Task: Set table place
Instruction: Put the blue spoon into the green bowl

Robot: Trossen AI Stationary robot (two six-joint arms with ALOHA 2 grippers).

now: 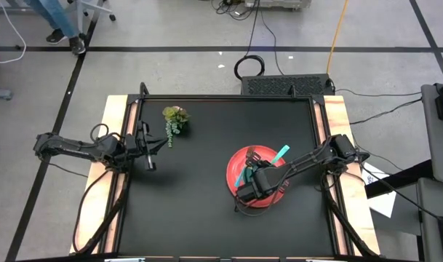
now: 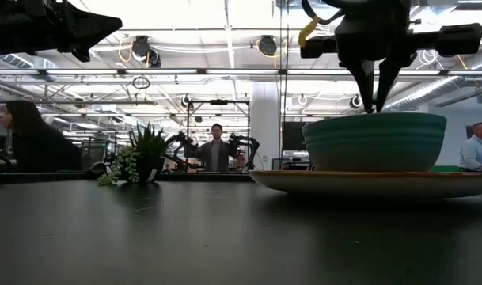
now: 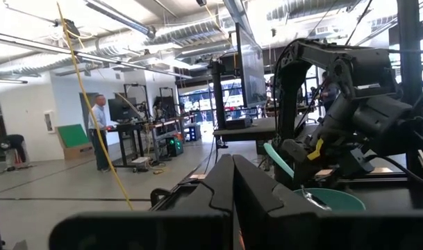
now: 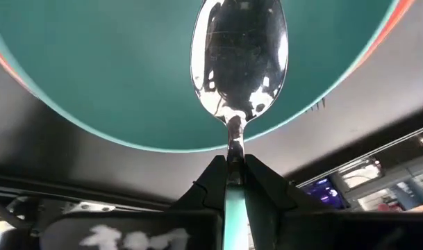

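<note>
A red plate lies on the black table, right of centre, with a teal bowl standing on it. My right gripper points down into the bowl, shut on a metal spoon with a teal handle. The spoon's bowl hangs in front of the teal bowl's inner wall; I cannot tell whether they touch. My left gripper waits shut above the table's left edge, holding nothing. My right gripper pinches the spoon between its two fingers where the metal neck meets the teal handle. The fingers come from above, slanting down, and lie along the spoon. The spoon's bowl points down into the teal bowl, and the handle sticks up behind the gripper.
A small green plant sprig lies at the table's far left, near the left arm. Bare black tabletop stretches between the plant and the plate and along the near edge. People stand in the room beyond the table.
</note>
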